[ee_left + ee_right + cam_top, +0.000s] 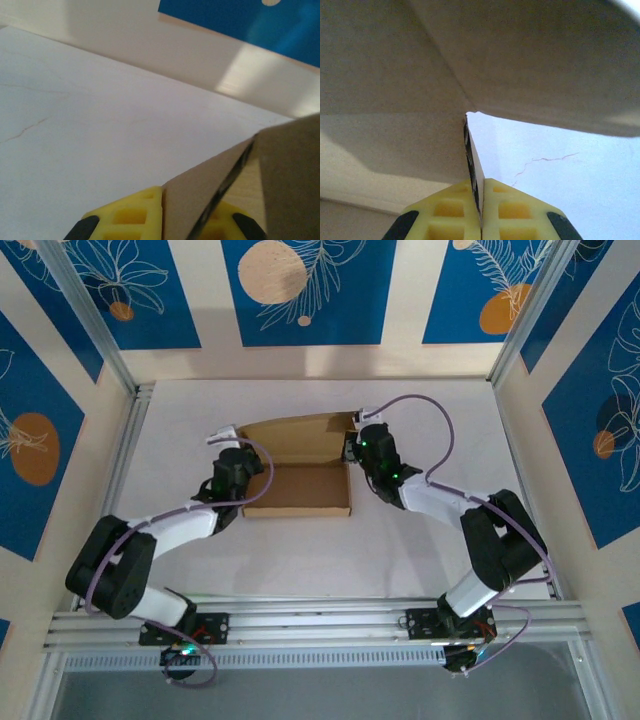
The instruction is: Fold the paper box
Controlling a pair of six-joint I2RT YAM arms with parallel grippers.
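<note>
- Position: the paper box (300, 490) lies at the centre of the white surface (430, 410). It is a shallow brown cardboard tray, with its rear panel raised along the 12 o'clock edge.
- Left claw (244, 458): at the 9 o'clock side of the box. In the left wrist view, the yellow fingers (130, 220) are closed on a thin cardboard wall that runs up between them.
- Right claw (352, 445): at the 2 o'clock corner of the box. In the right wrist view, it is pinched shut on an upright cardboard flap, with the raised panel overhead.
- Step in hand, as judged: raise and seat the two side walls, so that the rear panel can fold over them.
- Procedure:
  - Move both claws together. Uneven motion would probably twist the tray on the surface.
  - Rotate each wall about its crease. Do not pull outward, since corrugated board tears at a tab.
  - Bring each wall fully upright before release. A leaning wall is likely to spring flat.
  - Press the base toward the surface while the walls turn.
- Count: one paper box, one surface, two arms, two claws.
</note>
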